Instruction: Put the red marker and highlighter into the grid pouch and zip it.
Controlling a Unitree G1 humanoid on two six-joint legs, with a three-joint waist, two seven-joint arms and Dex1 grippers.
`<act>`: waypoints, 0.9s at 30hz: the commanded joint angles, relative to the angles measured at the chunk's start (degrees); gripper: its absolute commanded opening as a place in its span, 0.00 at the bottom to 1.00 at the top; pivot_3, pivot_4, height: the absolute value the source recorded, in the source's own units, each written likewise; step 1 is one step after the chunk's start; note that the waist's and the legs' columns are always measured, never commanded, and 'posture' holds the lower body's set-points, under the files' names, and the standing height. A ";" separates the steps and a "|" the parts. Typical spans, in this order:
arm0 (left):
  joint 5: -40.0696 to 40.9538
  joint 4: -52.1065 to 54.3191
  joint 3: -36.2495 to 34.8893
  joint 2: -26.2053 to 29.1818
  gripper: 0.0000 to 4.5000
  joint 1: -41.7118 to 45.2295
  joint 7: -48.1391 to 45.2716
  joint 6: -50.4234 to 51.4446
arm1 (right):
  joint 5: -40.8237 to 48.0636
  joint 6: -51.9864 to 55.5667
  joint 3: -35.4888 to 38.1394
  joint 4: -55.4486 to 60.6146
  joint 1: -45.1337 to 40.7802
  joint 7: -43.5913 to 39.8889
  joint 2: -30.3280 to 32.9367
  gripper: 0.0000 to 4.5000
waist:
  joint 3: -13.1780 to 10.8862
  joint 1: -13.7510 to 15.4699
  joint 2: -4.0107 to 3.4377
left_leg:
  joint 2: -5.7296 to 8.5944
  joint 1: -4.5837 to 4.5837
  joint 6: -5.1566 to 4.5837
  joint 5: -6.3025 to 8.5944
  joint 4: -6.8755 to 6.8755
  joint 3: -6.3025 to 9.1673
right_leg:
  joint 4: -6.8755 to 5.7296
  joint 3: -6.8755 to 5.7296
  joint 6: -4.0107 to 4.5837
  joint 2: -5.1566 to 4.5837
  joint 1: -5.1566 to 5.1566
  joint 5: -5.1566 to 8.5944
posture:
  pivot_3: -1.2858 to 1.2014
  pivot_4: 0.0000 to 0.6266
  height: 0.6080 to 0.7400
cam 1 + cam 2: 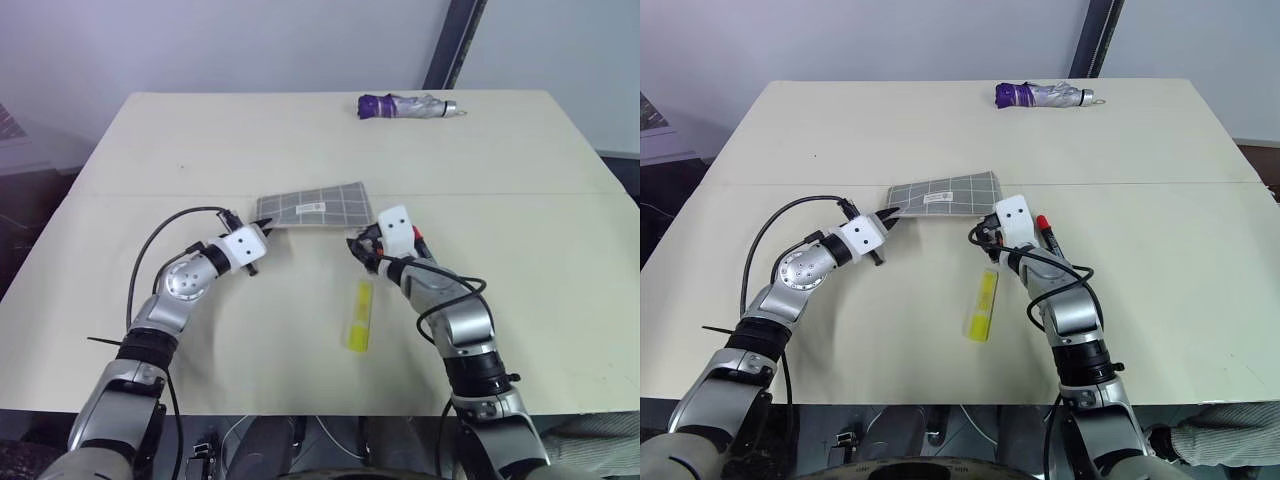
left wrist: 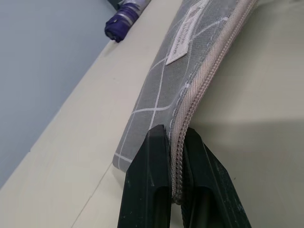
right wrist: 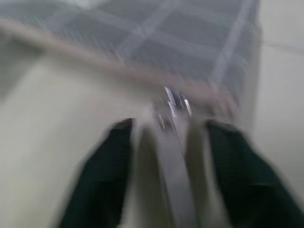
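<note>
The left gripper (image 2: 175,178) is clamped on the near left corner of the flat grey fabric grid pouch (image 1: 315,208), its two black fingers (image 2: 147,185) pressed against either side of the pale zipper seam. The jaws of the right gripper (image 3: 171,142) are seen parted, with the pale zipper pull tab (image 3: 173,156) lying between them; whether the tab is touched cannot be told through the blur. The pouch is laid on the cream rectangular table (image 1: 150,160), between the two grippers. The chunky yellow translucent highlighter (image 1: 359,315) is left on the table nearer the robot, just below the right gripper. The slim red marker (image 1: 1048,232) is partly hidden beside the right wrist. A folded purple umbrella (image 1: 405,106) is seen well apart, near the far edge.
</note>
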State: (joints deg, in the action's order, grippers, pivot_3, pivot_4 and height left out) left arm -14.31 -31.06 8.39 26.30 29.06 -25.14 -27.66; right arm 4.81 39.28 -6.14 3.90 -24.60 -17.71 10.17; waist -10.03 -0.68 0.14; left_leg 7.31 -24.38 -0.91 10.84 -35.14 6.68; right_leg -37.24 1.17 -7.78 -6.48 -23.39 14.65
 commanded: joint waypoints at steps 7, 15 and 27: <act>0.20 5.92 1.26 -0.98 0.00 -1.16 -0.87 3.22 | -3.62 -0.50 -7.15 4.14 -2.36 -3.06 3.36 0.01 | 0.00 -0.10 0.00 | -0.02 -0.01 0.01 0.00 0.01 0.00 | 0.00 0.00 0.00 0.01 -0.02 0.00 | 0.52 0.24 1.00; -0.27 10.68 2.83 -1.64 0.00 -1.25 -2.18 5.08 | -4.40 -3.52 -10.19 -0.58 -6.82 -4.77 0.56 0.01 | 0.00 -0.17 0.00 | -0.03 -0.01 0.01 0.00 0.02 0.00 | 0.00 0.00 0.00 0.02 -0.03 0.00 | 0.52 0.24 1.00; -0.18 13.18 3.35 -1.96 0.00 0.06 -2.31 7.15 | -6.59 -9.49 -16.96 -7.68 -11.98 -11.18 -1.93 0.01 | -0.01 -0.23 0.00 | -0.03 -0.01 0.02 -0.01 0.02 0.00 | 0.00 0.00 0.01 0.03 -0.05 -0.01 | 0.52 0.24 1.00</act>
State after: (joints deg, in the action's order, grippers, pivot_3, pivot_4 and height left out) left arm -14.60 -20.10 12.10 24.26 27.79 -27.60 -20.12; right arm -1.63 31.48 -22.71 -4.33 -34.88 -27.96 9.11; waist -10.03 -0.91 0.14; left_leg 7.28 -24.39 -0.88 10.83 -35.12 6.69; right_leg -37.25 1.16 -7.77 -6.45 -23.44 14.64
